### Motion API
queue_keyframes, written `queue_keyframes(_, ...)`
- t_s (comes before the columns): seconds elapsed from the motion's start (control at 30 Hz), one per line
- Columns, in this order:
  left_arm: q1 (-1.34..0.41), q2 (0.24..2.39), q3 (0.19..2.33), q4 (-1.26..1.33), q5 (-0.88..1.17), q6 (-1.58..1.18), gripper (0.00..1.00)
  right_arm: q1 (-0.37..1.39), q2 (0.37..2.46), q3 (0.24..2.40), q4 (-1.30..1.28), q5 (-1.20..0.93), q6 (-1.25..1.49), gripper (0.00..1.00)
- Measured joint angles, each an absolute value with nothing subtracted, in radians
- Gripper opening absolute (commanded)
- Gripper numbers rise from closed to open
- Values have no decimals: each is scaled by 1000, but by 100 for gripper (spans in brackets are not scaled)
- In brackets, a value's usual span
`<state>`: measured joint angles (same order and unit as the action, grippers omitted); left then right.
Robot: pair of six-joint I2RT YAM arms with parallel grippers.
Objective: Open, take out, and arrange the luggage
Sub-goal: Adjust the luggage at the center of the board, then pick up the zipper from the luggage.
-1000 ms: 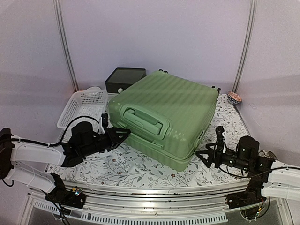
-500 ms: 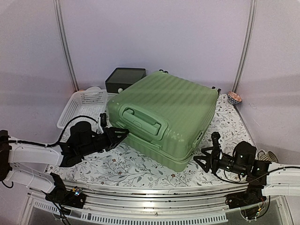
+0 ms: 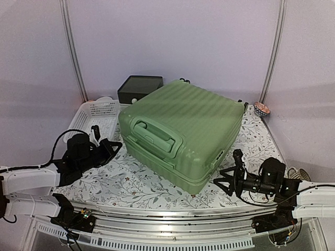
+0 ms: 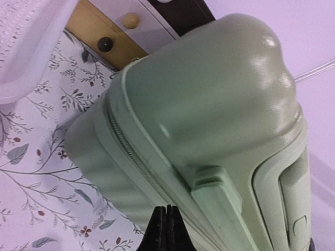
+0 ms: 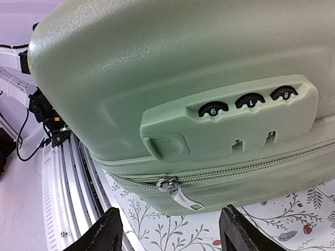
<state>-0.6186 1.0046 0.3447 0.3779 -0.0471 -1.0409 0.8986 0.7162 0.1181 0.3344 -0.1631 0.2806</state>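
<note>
Unzipping comes first: the right end effector (image 5: 170, 230), released, should pinch the zipper pull (image 5: 180, 194) squarely on the luggage (image 3: 183, 133) lying closed on the tabletop (image 3: 141, 185); the left end effector (image 4: 166, 212) sits clenched, empty.

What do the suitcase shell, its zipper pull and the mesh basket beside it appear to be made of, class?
The suitcase shell looks like hard moulded plastic: a fine grainy, matte skin with soft highlights. The zipper pull is probably metal, given its silvery shine. The basket seems to be white plastic, with moulded mesh walls.
</note>
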Motion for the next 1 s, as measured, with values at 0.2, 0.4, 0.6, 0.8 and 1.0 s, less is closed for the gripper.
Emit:
queue_keyframes(0.2,-550,975,332,321,-28,-1028,0,880,755,118,361,-218,295,63)
queue_keyframes(0.4,-525,958,330,306,-11,-1019,0,850,783,118,383,-261,303,62)
queue_keyframes(0.6,-519,956,330,292,-3,-1016,0,841,788,118,400,-275,305,62)
queue_keyframes(0.8,-516,955,330,272,1,-999,0,836,802,118,428,-284,315,62)
queue_keyframes(1.0,-516,954,330,265,8,-992,0,834,817,118,435,-295,336,61)
